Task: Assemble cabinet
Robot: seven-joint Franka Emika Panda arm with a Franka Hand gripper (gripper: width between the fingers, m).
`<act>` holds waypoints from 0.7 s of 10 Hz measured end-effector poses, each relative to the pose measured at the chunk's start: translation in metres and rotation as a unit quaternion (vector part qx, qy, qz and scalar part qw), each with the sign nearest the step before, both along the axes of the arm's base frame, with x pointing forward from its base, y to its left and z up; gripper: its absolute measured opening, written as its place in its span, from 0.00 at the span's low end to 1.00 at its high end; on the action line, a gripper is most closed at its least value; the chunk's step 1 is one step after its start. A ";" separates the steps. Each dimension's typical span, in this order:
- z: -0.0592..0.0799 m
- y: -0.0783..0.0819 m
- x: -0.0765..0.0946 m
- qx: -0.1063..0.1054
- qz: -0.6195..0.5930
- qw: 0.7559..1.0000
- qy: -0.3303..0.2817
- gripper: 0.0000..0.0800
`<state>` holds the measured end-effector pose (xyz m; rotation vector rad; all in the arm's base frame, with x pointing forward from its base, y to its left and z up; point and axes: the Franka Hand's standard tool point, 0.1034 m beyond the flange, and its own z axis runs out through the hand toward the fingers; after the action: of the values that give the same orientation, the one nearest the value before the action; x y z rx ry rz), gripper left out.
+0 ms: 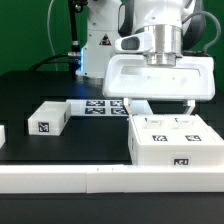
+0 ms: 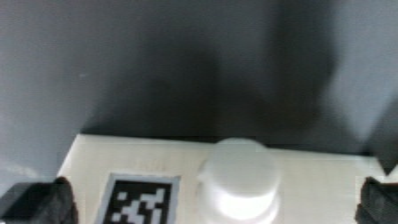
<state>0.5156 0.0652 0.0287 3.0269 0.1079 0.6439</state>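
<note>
The cabinet [image 1: 170, 145] is a big white boxy case with square tags on its top and front, at the exterior view's right near the front. My gripper [image 1: 158, 110] hangs tilted just behind it, jaws spread wide, fingers reaching down toward its far top edge. In the wrist view the cabinet's pale far side fills the space between the two dark fingertips [image 2: 39, 200], with a tag [image 2: 139, 198] and a round white knob [image 2: 240, 175] on it. The gripper [image 2: 208, 200] is open and holds nothing.
A small flat white tagged block [image 1: 45, 118] lies at the exterior view's left, and another shows at the left edge [image 1: 2, 134]. The marker board [image 1: 100, 106] lies behind, by the arm's base. A long white rail [image 1: 100, 180] runs along the front.
</note>
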 end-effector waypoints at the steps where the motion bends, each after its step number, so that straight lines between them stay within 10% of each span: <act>1: -0.001 0.000 0.000 0.000 -0.001 1.000 0.006 1.00; 7: -0.020 0.013 0.001 0.000 -0.004 1.000 0.013 1.00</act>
<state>0.5168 0.0777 0.0087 3.0349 0.0963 0.6037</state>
